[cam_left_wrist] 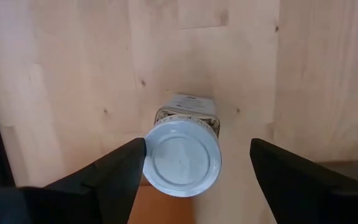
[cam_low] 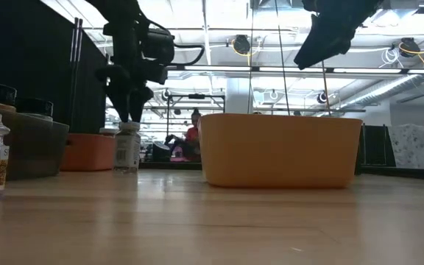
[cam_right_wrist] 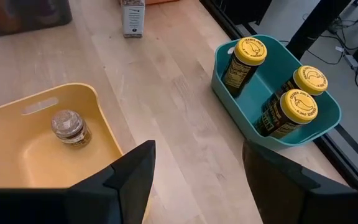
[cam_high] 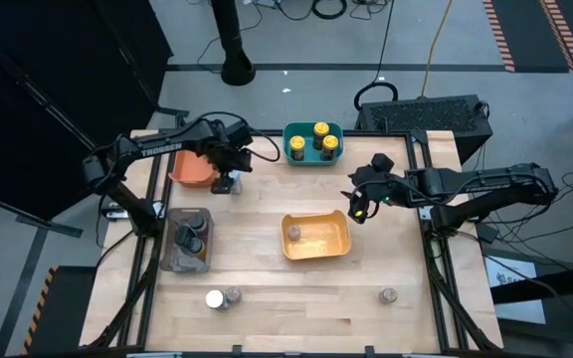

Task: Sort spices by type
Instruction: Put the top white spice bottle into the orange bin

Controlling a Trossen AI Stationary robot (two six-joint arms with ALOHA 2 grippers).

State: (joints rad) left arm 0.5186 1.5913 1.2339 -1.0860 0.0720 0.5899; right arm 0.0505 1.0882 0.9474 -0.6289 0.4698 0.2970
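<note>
A white-lidded spice jar (cam_left_wrist: 182, 155) stands upright on the wooden table beside the orange bin (cam_high: 192, 167). My left gripper (cam_left_wrist: 197, 149) hangs just above it, pointing down and open; one finger stands on each side of the lid, and in the low view the fingertips (cam_low: 129, 110) are a little above the jar (cam_low: 127, 147). My right gripper (cam_right_wrist: 197, 180) hovers open and holds nothing, over the table between the yellow bin (cam_high: 316, 237) and the teal bin (cam_high: 313, 144). The teal bin holds three yellow-lidded jars (cam_right_wrist: 252, 53). One jar (cam_right_wrist: 69, 127) stands in the yellow bin.
A grey bin (cam_high: 189, 239) at the left holds black-lidded jars. Near the table's front edge stand two jars (cam_high: 223, 297) at the left and one jar (cam_high: 389, 295) at the right. Bare wood lies between the bins at the middle of the table.
</note>
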